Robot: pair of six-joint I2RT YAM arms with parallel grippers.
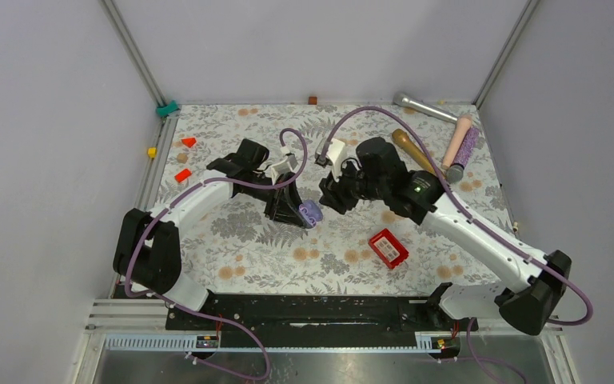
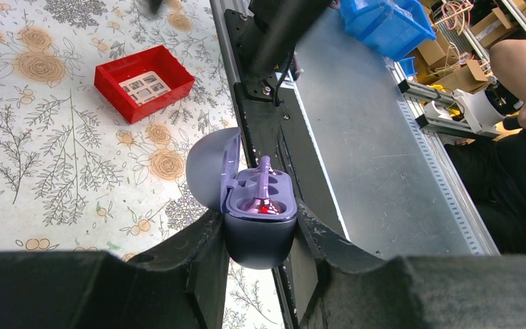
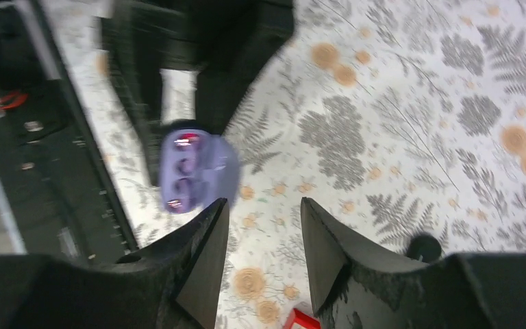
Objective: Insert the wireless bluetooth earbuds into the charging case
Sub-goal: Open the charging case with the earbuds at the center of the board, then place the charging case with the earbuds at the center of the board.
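My left gripper is shut on the lower shell of the pale purple charging case, held above the table with its lid swung open. A pale purple earbud sits in the case's tray with its stem pointing up, and a red light glows at its base. My right gripper hangs just right of the case, open, with nothing between its fingers. In the right wrist view the case shows blurred, up and left of the left fingertip. No other earbuds show.
A red tray holding a white card lies at centre right. Two small red blocks and a yellow one lie at the left. A silver rod, a wooden handle and a purple roller lie at the back right.
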